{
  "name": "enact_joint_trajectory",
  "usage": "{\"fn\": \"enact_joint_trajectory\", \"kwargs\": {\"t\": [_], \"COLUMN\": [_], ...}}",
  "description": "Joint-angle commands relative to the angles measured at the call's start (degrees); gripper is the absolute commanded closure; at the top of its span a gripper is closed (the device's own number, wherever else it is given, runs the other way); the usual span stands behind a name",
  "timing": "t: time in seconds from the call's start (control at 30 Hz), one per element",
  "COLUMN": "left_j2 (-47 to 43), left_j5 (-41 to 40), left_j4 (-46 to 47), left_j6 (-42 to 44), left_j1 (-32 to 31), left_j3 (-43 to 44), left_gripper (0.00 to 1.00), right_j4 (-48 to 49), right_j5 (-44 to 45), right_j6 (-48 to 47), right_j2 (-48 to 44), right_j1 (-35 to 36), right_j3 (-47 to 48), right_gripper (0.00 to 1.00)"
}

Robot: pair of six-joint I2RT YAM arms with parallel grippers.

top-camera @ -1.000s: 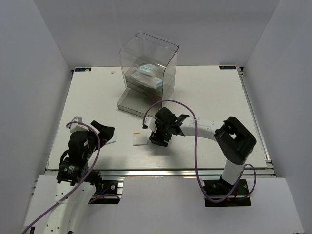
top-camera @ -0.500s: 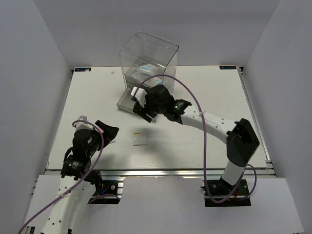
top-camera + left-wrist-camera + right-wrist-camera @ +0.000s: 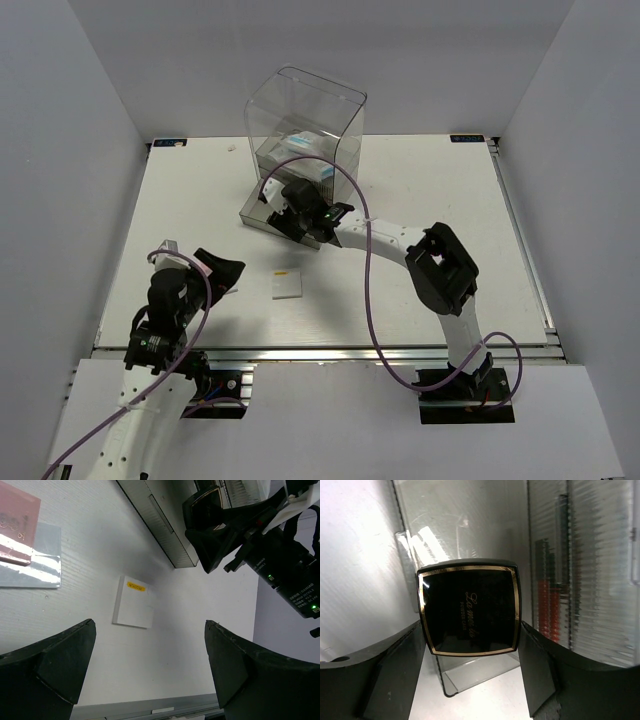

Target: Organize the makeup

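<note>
**Compact Placement at the Open Drawer: Condition and Hazards**

**Item in hand.** The black square compact, with gold trim and its lid facing the wrist camera, sits flat between the two fingers of the right gripper. Both fingers press on opposite edges of the case, so the gripper is pinching it. In the right wrist view the compact hangs over the pulled-out bottom drawer of the clear drawer box.

**Adjacent contents.** Dark-red sticks show through ribbed plastic to one side of the compact. White blue-printed packets lie in a higher level of the box.

**Items not yet stowed.** A white pad with a yellow label lies on the table, well apart from the box. A pink pad rests on a clear sleeve near it.

**Left arm.** The left gripper is spread wide, holds nothing, and is angled toward the white pad.

**Stage.** Judged from these views, the compact is about to be set in the drawer, and the two pads remain.

**Hazards.**
- Slippage: the grip bears on narrow, glossy edges, so the case may rotate or drop early.
- Rim strike: if the descent is off-centre, a corner could land on the drawer wall and leave the compact tilted.
- Box displacement: the box looks light, so a finger pressing on the drawer could push it shut or shift the whole unit.
- Cable: the purple cable loops close to the box front and could catch on it.
</note>
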Motion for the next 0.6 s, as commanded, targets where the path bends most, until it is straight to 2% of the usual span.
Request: {"fn": "enact_joint_trajectory", "kwargs": {"t": [0.0,0.03,0.1,0.13,0.23,0.47,0.5,0.57], "left_j2": [-0.6,-0.4,0.2,0.3,0.7,0.6,0.7,1.0], "left_j5": [1.0,1.3,1.5,1.6,2.0,2.1,2.1,2.0], "left_j4": [-0.3,-0.3,-0.2,-0.3,-0.3,-0.6,-0.6,-0.4], "left_j6": [-0.9,-0.9,-0.7,-0.7,-0.6,-1.8,-1.9,-1.9], "left_j1": [0.3,0.3,0.3,0.3,0.3,0.3,0.3,0.3], "left_j3": [-0.9,-0.9,-0.8,-0.9,-0.8,-1.5,-1.6,-1.6], "left_gripper": [0.02,0.02,0.02,0.02,0.02,0.02,0.02,0.02], "right_j4": [4.7,4.8,4.7,4.5,3.7,1.4,1.2,0.8], "right_j5": [4.0,4.4,4.5,4.6,3.9,0.4,0.0,-0.7], "right_j6": [-0.8,-0.7,-0.4,-0.4,-0.4,0.5,0.6,0.6], "right_j2": [-0.8,-0.7,0.0,0.0,0.3,-0.9,-1.1,-1.7], "right_j1": [0.0,-0.1,-0.4,-0.4,-0.7,-1.7,-1.8,-1.9], "right_j3": [1.8,1.3,1.0,0.8,0.1,0.0,0.0,-0.1], "right_gripper": [0.74,0.67,0.64,0.56,0.45,0.33,0.28,0.27]}}
